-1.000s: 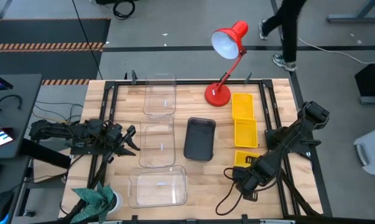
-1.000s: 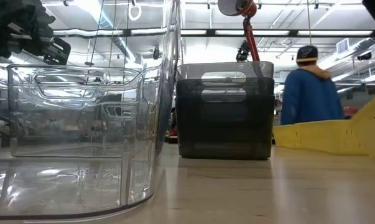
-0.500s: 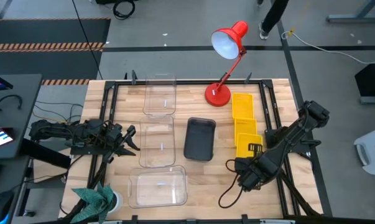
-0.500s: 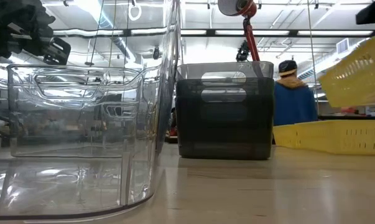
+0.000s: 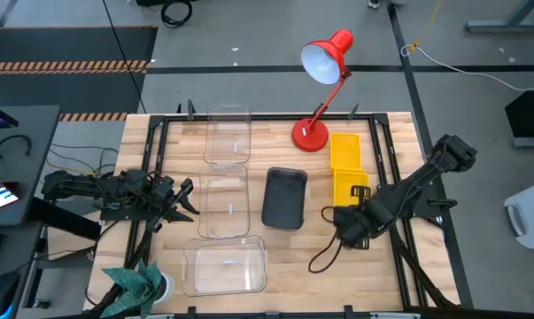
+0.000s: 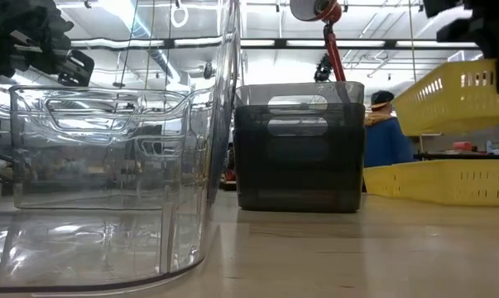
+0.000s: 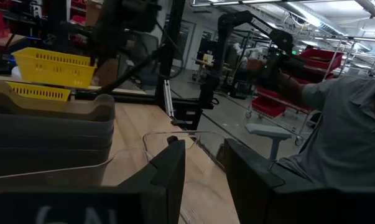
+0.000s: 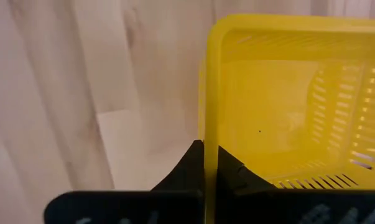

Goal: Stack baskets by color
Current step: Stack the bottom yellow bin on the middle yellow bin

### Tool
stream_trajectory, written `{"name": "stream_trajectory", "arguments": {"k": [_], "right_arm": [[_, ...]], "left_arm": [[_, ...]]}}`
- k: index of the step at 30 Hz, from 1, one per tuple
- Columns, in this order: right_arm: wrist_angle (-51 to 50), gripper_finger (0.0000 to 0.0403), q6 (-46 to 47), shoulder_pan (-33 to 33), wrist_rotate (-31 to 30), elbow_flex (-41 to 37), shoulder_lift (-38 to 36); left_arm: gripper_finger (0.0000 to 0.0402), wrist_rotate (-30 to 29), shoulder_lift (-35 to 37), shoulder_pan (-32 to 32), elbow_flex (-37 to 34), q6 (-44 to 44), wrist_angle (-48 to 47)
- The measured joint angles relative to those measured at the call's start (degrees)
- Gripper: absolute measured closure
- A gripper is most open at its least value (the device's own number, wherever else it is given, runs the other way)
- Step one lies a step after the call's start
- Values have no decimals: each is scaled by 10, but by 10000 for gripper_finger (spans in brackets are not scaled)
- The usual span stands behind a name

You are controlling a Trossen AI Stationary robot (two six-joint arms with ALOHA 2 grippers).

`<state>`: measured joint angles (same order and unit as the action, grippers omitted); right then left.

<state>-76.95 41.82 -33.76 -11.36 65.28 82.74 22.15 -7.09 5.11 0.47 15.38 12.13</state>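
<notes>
Three clear baskets (image 5: 227, 137) (image 5: 224, 204) (image 5: 224, 266) stand in a row on the table's left half. To their right stands a stack of dark grey baskets (image 5: 284, 197). My right gripper (image 5: 357, 202) is shut on a yellow basket (image 6: 456, 95) and holds it in the air. That basket hangs above a second yellow basket (image 6: 448, 182), which rests on the table. Another yellow basket (image 5: 345, 151) stands farther back. My left gripper (image 5: 187, 198) waits open at the table's left edge, with nothing between its fingers (image 7: 175, 168). My right gripper pinches the top rim of one wall (image 8: 209, 134) of the yellow basket. One finger (image 8: 229, 167) is inside the basket and the other (image 8: 190, 165) outside. The fingers point steeply down from above. The basket hangs nearly level, opening up, clear of the table.
A red desk lamp (image 5: 324, 62) stands on its base (image 5: 309, 135) at the far edge, next to the far yellow basket. Black frame rails (image 5: 382, 151) run along the table's sides. A person (image 7: 342, 124) is beyond the table, and another (image 6: 386, 132) is in the room behind.
My right gripper has risen and moved toward the table's far edge, tipping more steeply downward. The yellow basket has come off the table with it, gone from tilted to nearly level, and is now over the second yellow basket.
</notes>
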Motion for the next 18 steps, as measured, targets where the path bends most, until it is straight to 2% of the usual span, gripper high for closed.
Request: {"name": "stream_trajectory", "arguments": {"k": [9,18], "right_arm": [[63,398,-15,49,-6,-117,-107],[115,398,-54,92,4,-185,-139]], "left_arm": [[285,0,0,0,0,0,0],[285,0,0,0,0,0,0]]}}
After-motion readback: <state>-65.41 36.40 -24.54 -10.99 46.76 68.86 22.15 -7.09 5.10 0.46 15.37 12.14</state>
